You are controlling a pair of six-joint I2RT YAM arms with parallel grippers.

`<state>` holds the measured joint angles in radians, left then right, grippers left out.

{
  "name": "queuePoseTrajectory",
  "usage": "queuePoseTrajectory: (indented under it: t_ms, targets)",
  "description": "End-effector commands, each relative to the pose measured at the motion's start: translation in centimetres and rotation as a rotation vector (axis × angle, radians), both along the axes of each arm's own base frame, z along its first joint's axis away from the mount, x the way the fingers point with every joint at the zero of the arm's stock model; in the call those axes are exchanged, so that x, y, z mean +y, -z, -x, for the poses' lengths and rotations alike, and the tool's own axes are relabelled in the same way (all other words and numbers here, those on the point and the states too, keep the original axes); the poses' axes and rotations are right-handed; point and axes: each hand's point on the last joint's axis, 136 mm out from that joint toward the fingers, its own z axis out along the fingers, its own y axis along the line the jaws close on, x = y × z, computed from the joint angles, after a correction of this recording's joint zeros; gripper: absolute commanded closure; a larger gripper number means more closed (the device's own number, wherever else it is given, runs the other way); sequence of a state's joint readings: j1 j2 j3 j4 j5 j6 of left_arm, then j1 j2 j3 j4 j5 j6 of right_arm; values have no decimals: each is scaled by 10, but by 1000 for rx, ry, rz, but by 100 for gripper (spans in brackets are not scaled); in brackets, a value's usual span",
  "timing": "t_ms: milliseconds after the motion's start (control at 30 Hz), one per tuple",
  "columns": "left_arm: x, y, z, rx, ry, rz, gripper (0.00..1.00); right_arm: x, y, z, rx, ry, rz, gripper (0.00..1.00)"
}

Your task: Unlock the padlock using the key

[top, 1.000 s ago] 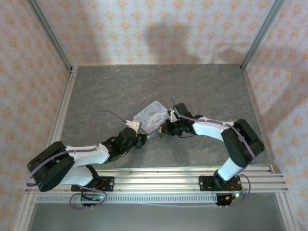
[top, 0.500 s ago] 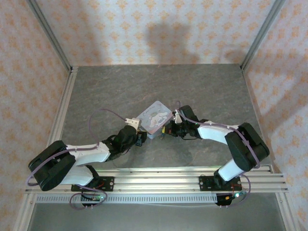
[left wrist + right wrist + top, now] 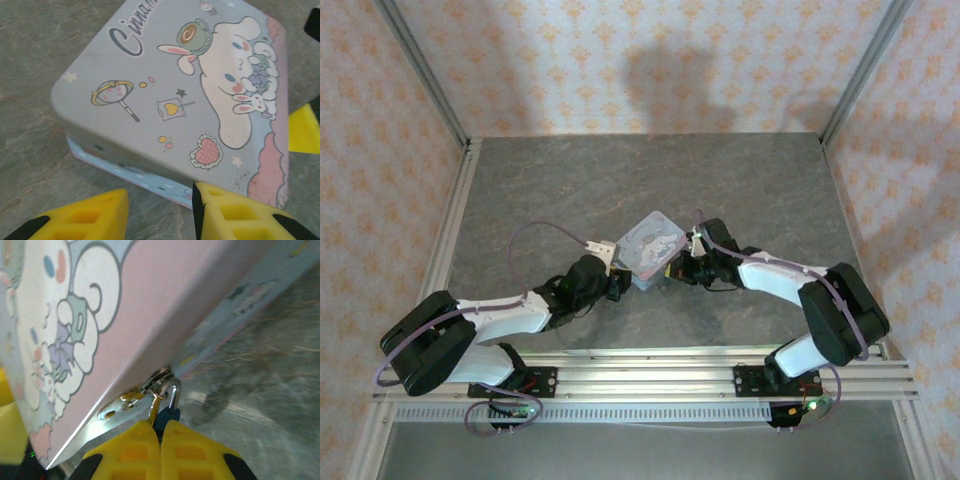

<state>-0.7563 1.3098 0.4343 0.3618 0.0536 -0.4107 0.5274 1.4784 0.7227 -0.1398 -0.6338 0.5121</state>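
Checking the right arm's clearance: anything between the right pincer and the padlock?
Nothing visible. The shut right pincer has its tips right at the padlock, which hangs from the hasp on the tin. A grip can't be confirmed.

Tin (image 3: 150, 60) pastel blue-pink, white cartoon bunny; padlock (image 3: 168, 417) dark teal; table (image 3: 570, 180) grey marbled; walls (image 3: 620, 60) peach floral.

Tin (image 3: 650, 248) crowds padlock (image 3: 169, 417); far table (image 3: 620, 175) free
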Motion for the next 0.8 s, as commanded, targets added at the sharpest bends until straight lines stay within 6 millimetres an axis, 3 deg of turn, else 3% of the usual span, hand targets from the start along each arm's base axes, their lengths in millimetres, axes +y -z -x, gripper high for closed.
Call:
queuePoseTrajectory:
  t_ms: [0,100,267,467,767]
  targets:
    - [-14,-21,-3,-28,62,29,63,-29,-7,-6,27,58,211,100]
    - [-22,-22,-1,-27,86,12,64,-45,-10,-9,53,146,333,100]
    - [-31,-19,2,-27,94,12,64,-40,-22,-12,36,156,441,100]
    - [-28,-10,3,-12,59,-11,65,-18,-3,-5,55,108,415,100]
    - [7,-15,13,-45,-6,-76,65,33,2,0,53,33,467,100]
